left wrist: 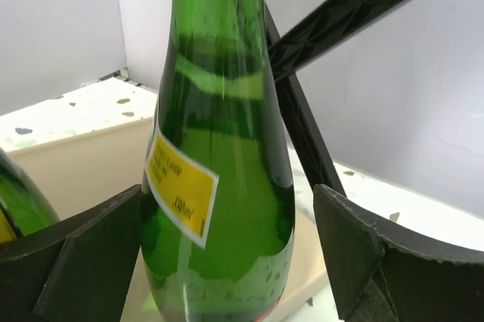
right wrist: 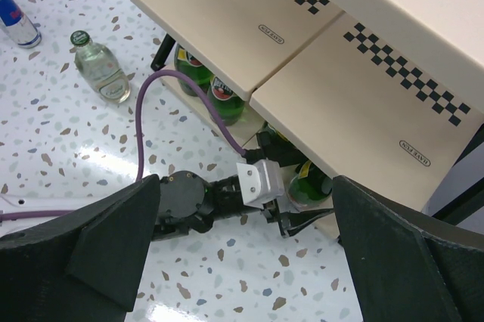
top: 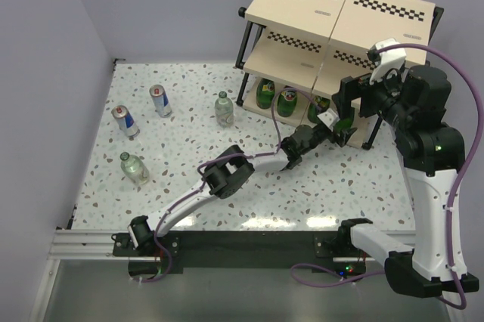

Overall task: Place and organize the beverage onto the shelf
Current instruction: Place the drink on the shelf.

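Your left end effector (left wrist: 227, 258) sits with its jaws spread around an upright green bottle (left wrist: 219, 178). The pad at 3 o'clock (left wrist: 348, 254) stands clear of the glass with a gap showing, while the pad at 9 o'clock lies just beside it, so the bottle is between the jaws but not clamped. That bottle stands on the pale bottom board of the shelf (top: 302, 1), near the shelf's right end and next to a black frame tube, its yellow label facing 8 o'clock in the left wrist view. Farther along the same board toward 9 o'clock stand three other green bottles (top: 276, 97), side by side under the middle tier. Your right end effector (right wrist: 243, 208) hangs above the shelf's front edge with its jaws as wide as they go and nothing between them, looking down on the left arm's wrist. In the top view the shelf fills the 1 o'clock corner of the speckled counter (top: 302, 193). Out on the counter, well apart from the shelf, two blue-and-silver cans (top: 159, 100) stand toward 10 o'clock. One clear bottle (top: 223, 109) stands near the shelf's left leg at 11 o'clock, and a second clear bottle (top: 134, 168) stands toward 9 o'clock.
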`<state>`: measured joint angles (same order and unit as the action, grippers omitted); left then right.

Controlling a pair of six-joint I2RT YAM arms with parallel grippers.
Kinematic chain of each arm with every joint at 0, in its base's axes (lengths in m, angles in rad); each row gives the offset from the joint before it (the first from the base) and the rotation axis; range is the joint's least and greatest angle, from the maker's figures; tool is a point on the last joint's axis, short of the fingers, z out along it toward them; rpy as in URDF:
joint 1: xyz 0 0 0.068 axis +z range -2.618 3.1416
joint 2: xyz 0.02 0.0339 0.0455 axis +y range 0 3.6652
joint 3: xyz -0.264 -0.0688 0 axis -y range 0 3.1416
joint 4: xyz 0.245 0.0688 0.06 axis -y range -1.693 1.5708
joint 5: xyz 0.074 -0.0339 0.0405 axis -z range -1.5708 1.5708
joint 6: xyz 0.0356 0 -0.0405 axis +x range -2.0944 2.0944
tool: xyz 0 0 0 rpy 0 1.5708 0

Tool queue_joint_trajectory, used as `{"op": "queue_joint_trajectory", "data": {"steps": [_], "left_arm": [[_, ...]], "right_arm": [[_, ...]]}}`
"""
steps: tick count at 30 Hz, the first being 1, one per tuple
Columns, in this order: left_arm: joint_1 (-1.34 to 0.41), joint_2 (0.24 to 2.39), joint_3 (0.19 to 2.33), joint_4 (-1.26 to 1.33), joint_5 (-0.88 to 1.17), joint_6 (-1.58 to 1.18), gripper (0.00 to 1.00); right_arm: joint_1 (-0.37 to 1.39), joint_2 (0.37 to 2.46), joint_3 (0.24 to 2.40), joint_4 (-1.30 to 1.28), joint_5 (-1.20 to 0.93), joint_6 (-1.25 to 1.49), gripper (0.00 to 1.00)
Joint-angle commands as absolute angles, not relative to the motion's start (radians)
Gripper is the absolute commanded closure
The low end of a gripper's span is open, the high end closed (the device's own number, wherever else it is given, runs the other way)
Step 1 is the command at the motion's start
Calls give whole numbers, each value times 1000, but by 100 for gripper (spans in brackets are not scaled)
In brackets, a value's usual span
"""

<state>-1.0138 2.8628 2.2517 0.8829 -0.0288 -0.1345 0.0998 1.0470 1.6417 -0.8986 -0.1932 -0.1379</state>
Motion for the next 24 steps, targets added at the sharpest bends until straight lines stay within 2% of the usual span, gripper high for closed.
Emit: {"op": "queue_joint_trajectory", "data": {"steps": [1,14,20,24], "left_arm": [[-1017,2783,2217,969,-22,-104,6],[-1035,2663,2034,1034,-55,-81,6],[-1043,2635,1994,1006,-103,-94,14],[-1048,2635,1994,991,-130,-112,26]], "right_arm": [[104,1034,1647,-881,-186,-123,1],[103,1017,1644,-882,-189,-117,1],[103,1015,1644,-884,-189,-117,1],[104,1015,1649,-885,-190,-115,1]]}}
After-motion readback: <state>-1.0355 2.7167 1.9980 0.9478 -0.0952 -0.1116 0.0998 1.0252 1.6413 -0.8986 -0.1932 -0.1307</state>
